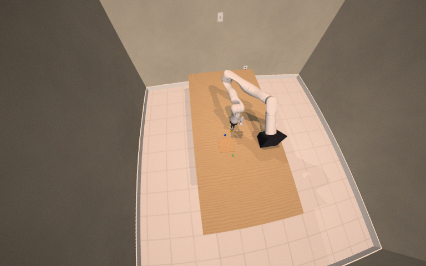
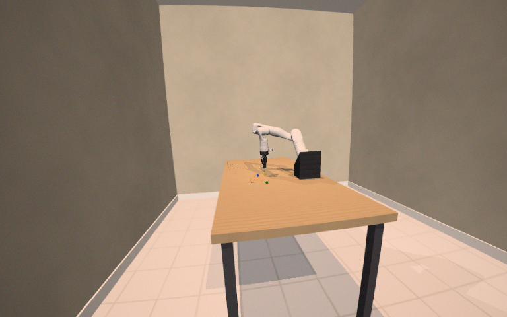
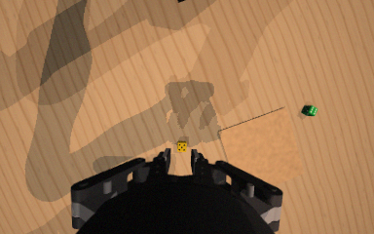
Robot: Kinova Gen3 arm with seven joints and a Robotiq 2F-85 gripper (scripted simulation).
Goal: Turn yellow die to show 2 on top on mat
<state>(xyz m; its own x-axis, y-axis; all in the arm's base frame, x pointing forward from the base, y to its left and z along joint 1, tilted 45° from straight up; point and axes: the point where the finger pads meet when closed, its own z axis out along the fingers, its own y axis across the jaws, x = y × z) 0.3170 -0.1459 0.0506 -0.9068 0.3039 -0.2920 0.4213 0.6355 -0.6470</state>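
The yellow die (image 1: 231,131) (image 2: 264,173) (image 3: 181,146) lies on the table, off the mat; in the wrist view its upper face appears to show 5. My gripper (image 1: 231,129) (image 2: 264,168) (image 3: 180,155) is partly open and empty, pointing down above the yellow die, with a gap between fingertips and die in the exterior view. The square tan mat (image 1: 226,145) (image 3: 267,146) lies flat. The blue die (image 1: 224,134) (image 2: 257,175) lies just off the mat's far edge and is outside the wrist view. The green die (image 1: 233,155) (image 2: 266,181) (image 3: 310,110) lies off the opposite edge. Their numbers are too small to read.
The wooden table (image 1: 248,197) (image 2: 303,208) carries the arm's black base (image 1: 271,139) (image 2: 308,164) at its right edge. The arm arches over the table's far part and casts shadows around the yellow die. Small dark specks show at the table's far left.
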